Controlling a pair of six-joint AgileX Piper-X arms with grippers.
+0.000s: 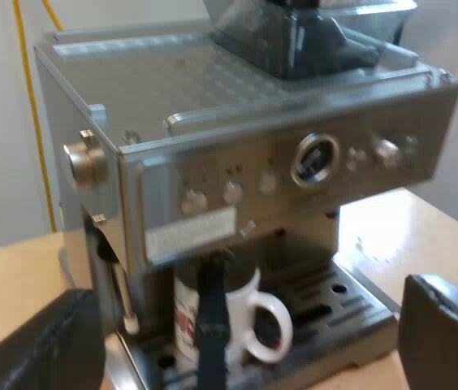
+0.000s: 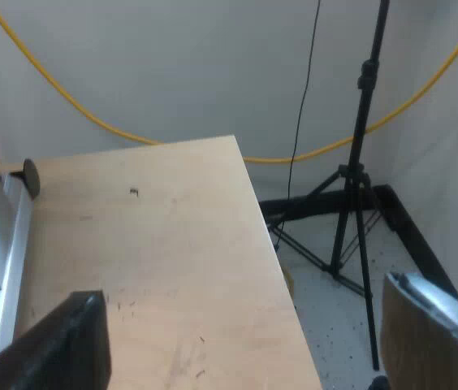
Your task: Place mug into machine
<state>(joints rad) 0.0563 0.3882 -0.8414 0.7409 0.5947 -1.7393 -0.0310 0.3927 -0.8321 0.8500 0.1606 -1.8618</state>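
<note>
Facing the brushed-steel espresso machine [image 1: 213, 162] with the dark bean hopper [image 1: 310, 32] on its top, my left gripper [image 1: 247, 292] has both black fingers spread wide and holds nothing. Straight ahead of it, well apart, the white ceramic mug with red print [image 1: 241, 313] stands on the machine's slotted drip tray [image 1: 351, 313], partly hidden behind a dark handle [image 1: 210, 325] at the machine's front. In the right wrist view, my right gripper [image 2: 249, 325] is likewise spread and empty, above a pale wooden table top [image 2: 156, 268]. Beyond it, a black tripod stand [image 2: 359, 162] rests on the floor.
</note>
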